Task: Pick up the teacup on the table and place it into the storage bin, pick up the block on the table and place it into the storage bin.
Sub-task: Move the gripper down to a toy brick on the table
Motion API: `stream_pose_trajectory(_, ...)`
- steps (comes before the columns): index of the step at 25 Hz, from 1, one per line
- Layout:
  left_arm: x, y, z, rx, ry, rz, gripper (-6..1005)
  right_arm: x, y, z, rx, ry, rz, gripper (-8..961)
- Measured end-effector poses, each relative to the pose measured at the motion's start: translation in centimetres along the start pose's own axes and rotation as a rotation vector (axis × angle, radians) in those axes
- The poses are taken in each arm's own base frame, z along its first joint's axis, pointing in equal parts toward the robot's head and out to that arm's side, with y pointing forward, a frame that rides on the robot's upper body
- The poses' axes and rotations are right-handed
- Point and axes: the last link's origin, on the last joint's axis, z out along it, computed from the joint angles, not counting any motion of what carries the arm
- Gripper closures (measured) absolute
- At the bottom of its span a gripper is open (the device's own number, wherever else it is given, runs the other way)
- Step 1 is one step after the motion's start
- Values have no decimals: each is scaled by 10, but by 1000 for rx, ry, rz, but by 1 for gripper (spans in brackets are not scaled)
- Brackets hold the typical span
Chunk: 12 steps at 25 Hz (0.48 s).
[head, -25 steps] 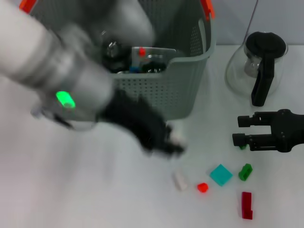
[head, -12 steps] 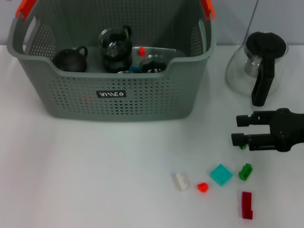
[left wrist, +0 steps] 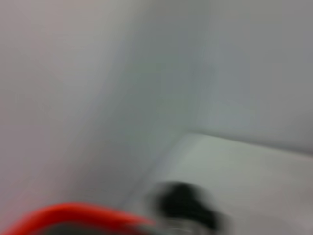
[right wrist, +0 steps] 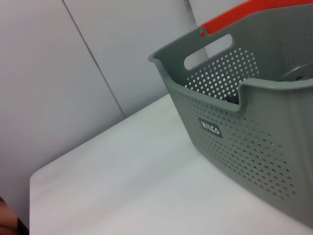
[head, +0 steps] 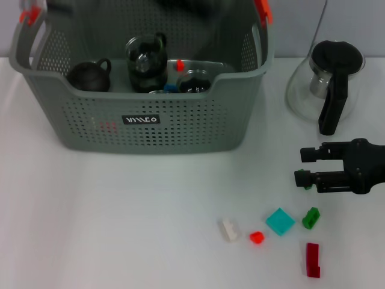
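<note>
The grey-green storage bin point(head: 180, 123) stands at the back left of the table; it also fills the right wrist view as the storage bin point(right wrist: 254, 147). Inside it sit a dark brown teacup point(head: 89, 75) with a handle, a glass cup point(head: 146, 60) and other small items. Several blocks lie on the table in front: white point(head: 228, 230), small red point(head: 257, 237), teal point(head: 280, 221), green point(head: 311, 217), dark red point(head: 312, 259). My right gripper point(head: 301, 165) hovers open just above and right of them, holding nothing. My left arm is only a dark blur point(head: 189, 6) over the bin's far rim.
A glass jug point(head: 328, 84) with a black handle and lid stands at the back right, just behind the right gripper. A tiny green piece point(head: 308, 185) lies under the right fingers. The bin's orange-red handle point(left wrist: 73, 215) shows blurred in the left wrist view.
The left arm, which a second ago covered the bin's front and left, has swung up and away to the far rim. The right gripper and the blocks have stayed put.
</note>
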Motion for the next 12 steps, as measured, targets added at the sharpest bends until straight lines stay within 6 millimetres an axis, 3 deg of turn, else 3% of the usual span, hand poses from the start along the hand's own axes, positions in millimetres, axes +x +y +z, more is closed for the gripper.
stream_pose_trajectory(2,-8,41,-1,-184,-29,174,141,1,0,0,4,-1,2,208)
stream_pose_trajectory(4,-19,68,-1,-280,-68,276,102,1,-1,-1,10,-3,3,208)
stream_pose_trajectory(5,-19,68,-1,-280,-68,276,91,1,-1,-1,11,-4,4,208)
stream_pose_trajectory(6,-27,82,-1,-318,-103,317,80,2,-1,-1,12,-4,6,208)
stream_pose_trajectory(7,-44,110,4,-390,-188,379,69,2,-1,-2,13,-5,7,208)
stream_pose_trajectory(12,-77,137,28,-400,-363,434,54,2,-2,-2,20,-8,9,208)
